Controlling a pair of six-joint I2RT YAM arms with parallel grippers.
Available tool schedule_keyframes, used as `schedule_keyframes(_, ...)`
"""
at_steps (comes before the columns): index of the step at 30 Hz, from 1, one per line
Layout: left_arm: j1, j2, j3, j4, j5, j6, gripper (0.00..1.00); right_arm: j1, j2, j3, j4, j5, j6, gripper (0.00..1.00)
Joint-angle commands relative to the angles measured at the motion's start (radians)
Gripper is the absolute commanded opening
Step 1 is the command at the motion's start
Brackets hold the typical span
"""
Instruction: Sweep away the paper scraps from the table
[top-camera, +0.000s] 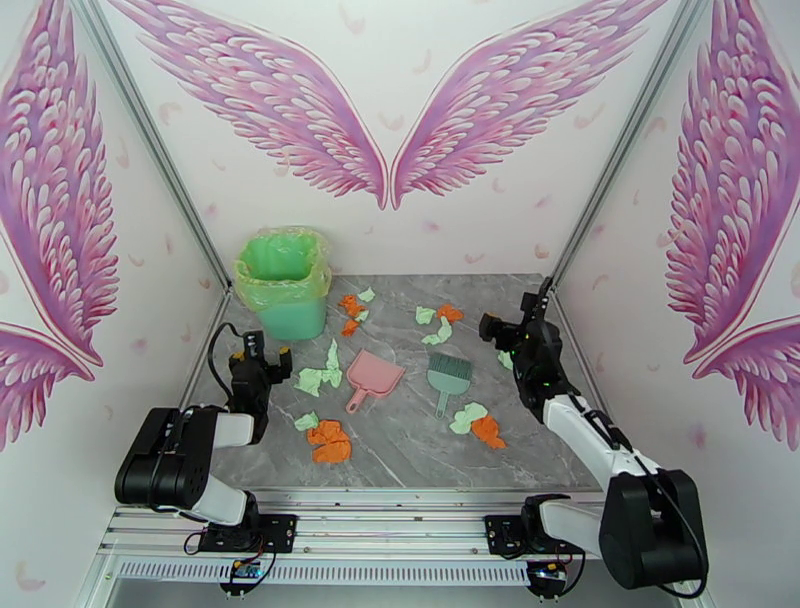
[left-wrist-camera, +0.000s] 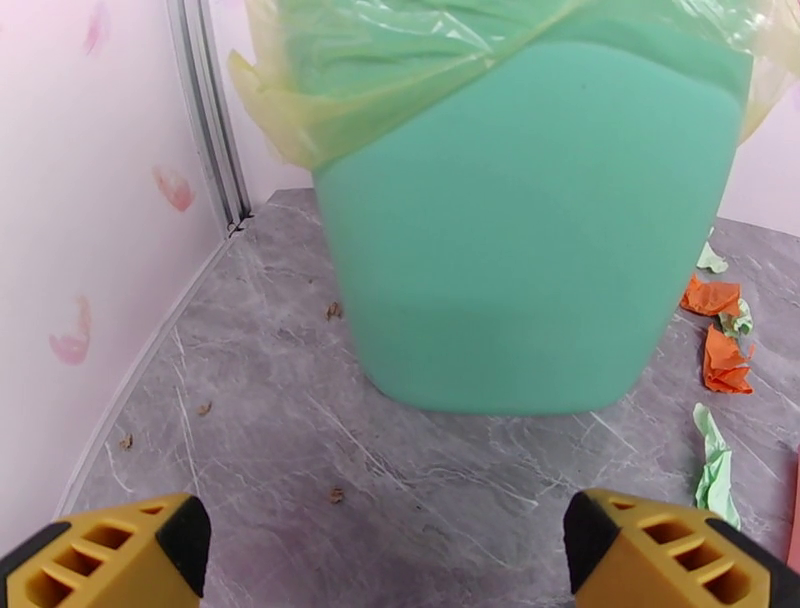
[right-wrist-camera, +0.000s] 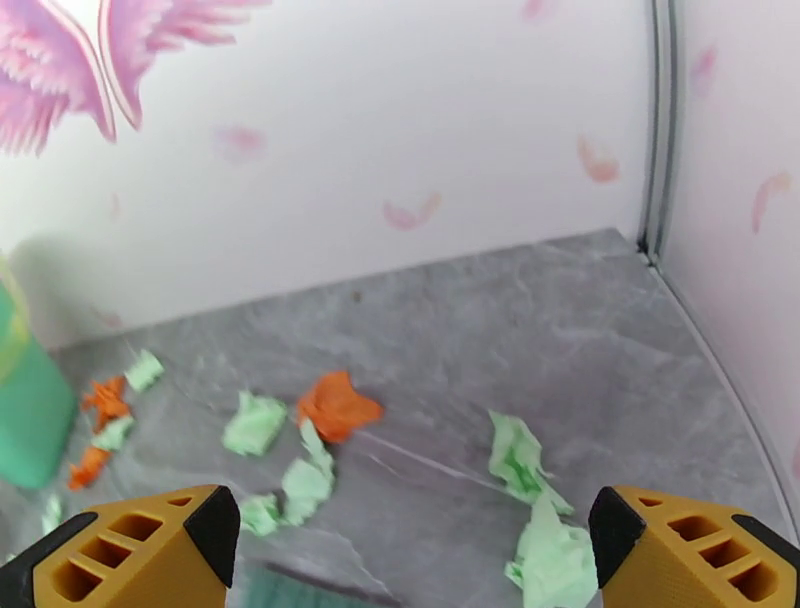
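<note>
paper scraps (top-camera: 330, 441): crumpled orange and mint bits, scattered | table (top-camera: 400, 455): grey marble, flat

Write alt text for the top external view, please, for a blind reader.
Orange and mint-green paper scraps litter a grey marble-patterned table around a pink plastic dustpan and teal hand brush; left gripper and right gripper are open.

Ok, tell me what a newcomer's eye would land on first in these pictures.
The huge pink wings painted on the back wall grab the eye first. Next come the orange and mint paper scraps strewn over the grey marble table, around a pink dustpan and teal brush lying side by side at its middle. A yellow-lined green bin stands at the far left corner.
</note>
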Motion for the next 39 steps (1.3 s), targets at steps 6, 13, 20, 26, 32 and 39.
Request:
schedule_keyframes(6, -0.051, -0.306, 0.029, -0.251, -0.162, -0.053, 0.99, 0.078, -0.031, 0.146, -0.643, -0.074, 0.137, 0.99)
schedule_keyframes(13, -0.102, -0.518, 0.133, -0.651, -0.086, -0.213, 0.99, 0.241, -0.062, 0.228, -0.917, 0.01, 0.21, 0.94)
schedule_keyframes(20, -0.266, -0.545, 0.195, -0.741, 0.115, -0.206, 0.99, 0.443, 0.068, 0.25, -0.988, 0.086, 0.324, 0.88)
schedule_keyframes(26, -0.317, -0.55, 0.232, -0.842, 0.109, -0.245, 0.99, 0.546, 0.203, 0.252, -0.916, 0.104, 0.426, 0.82)
schedule_keyframes(32, -0.391, -0.536, 0.218, -0.89, 0.029, -0.227, 0.99, 0.563, 0.311, 0.247, -0.844, 0.112, 0.488, 0.79)
schedule_keyframes(39, -0.409, -0.526, 0.183, -0.888, 0.016, -0.281, 0.99, 0.563, 0.417, 0.263, -0.816, 0.145, 0.514, 0.79)
